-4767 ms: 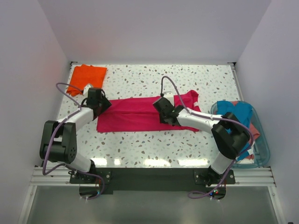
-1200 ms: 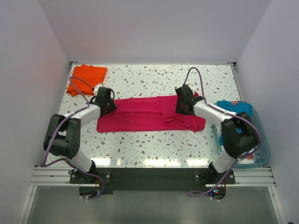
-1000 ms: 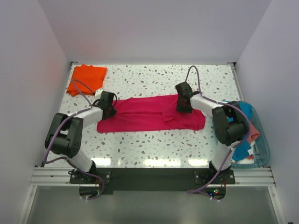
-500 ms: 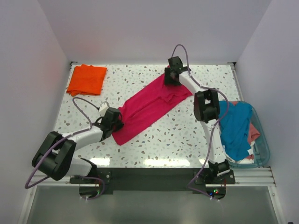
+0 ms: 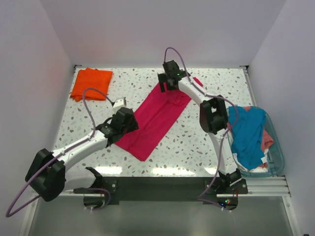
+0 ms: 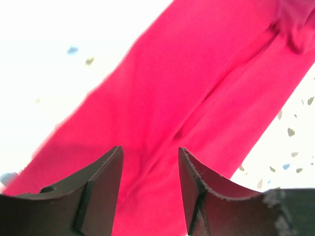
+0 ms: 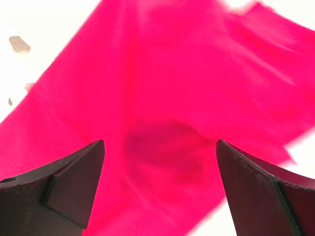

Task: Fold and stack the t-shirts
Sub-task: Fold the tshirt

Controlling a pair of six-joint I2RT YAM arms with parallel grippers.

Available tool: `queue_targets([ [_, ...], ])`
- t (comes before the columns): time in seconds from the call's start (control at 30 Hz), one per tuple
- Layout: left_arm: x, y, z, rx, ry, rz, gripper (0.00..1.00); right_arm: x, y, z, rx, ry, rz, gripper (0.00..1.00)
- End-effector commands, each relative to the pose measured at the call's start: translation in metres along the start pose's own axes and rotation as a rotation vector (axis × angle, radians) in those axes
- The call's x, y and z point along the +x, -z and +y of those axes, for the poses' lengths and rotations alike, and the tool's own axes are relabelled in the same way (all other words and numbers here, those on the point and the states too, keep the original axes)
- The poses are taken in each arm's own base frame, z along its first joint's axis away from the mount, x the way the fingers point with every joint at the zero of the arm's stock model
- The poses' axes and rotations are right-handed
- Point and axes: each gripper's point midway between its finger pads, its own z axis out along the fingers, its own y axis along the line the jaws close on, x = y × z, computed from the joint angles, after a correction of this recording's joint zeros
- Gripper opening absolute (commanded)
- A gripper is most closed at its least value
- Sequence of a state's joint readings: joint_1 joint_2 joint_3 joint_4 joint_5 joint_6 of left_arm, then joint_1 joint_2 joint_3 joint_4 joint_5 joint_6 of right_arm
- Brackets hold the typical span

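Fingers of the left gripper (image 6: 150, 157) stand apart with nothing pinched between them; its wrist view shows red cloth through the gap and beyond the tips. The right gripper (image 7: 160, 145) is spread wider, its fingers also empty, hovering over a softly creased patch of the same cloth. Whether either set of tips touches the fabric cannot be told. Both are over the magenta-red t-shirt (image 5: 160, 115), which lies on the speckled surface (image 5: 189, 147) as a long, narrow band. Its long axis runs on a diagonal, from the far end right of centre down to a near end left of centre. From above, the right gripper sits at the far end of that band, while the left gripper is at its left long edge, in the nearer half. The next fold probably brings one short end over the other along that axis, so each arm is nearest to its own end. The far end would travel toward the left arm. The orange t-shirt (image 5: 91, 82) lies folded at the far left corner, well apart. At the right edge, the teal-blue t-shirt (image 5: 246, 132) and salmon-pink t-shirt (image 5: 267, 140) are heaped in the tub (image 5: 281, 158).
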State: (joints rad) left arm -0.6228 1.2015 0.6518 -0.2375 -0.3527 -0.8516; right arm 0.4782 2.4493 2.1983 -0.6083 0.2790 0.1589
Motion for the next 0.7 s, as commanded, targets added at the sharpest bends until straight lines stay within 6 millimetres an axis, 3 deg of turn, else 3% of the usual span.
queue_targets([
  [0.0, -0.031, -0.005, 0.003, -0.108, -0.226, -0.067, 0.52, -0.061, 0.082, -0.059, 0.133, -0.175, -0.176, 0.99],
  [0.07, -0.031, -0.011, -0.004, -0.102, -0.27, -0.054, 0.5, -0.049, 0.09, -0.064, 0.152, -0.198, -0.157, 0.99],
  [0.17, -0.017, -0.026, -0.009, -0.092, -0.368, 0.025, 0.46, -0.027, 0.083, -0.066, 0.163, -0.237, -0.109, 0.95],
  [0.27, 0.001, -0.036, -0.008, -0.083, -0.448, 0.098, 0.4, -0.005, 0.068, -0.058, 0.136, -0.264, -0.049, 0.81],
  [0.3, 0.007, -0.039, -0.006, -0.09, -0.465, 0.12, 0.37, 0.001, 0.062, -0.057, 0.134, -0.279, -0.034, 0.69],
  [0.43, 0.027, -0.039, -0.005, -0.062, -0.494, 0.176, 0.33, 0.024, 0.031, -0.056, 0.119, -0.305, 0.038, 0.38],
  [0.53, 0.04, -0.037, -0.001, -0.078, -0.509, 0.193, 0.31, 0.039, 0.01, -0.053, 0.114, -0.297, 0.1, 0.33],
  [0.67, 0.068, -0.036, 0.007, -0.092, -0.53, 0.236, 0.3, 0.052, -0.011, -0.048, 0.097, -0.263, 0.148, 0.32],
])
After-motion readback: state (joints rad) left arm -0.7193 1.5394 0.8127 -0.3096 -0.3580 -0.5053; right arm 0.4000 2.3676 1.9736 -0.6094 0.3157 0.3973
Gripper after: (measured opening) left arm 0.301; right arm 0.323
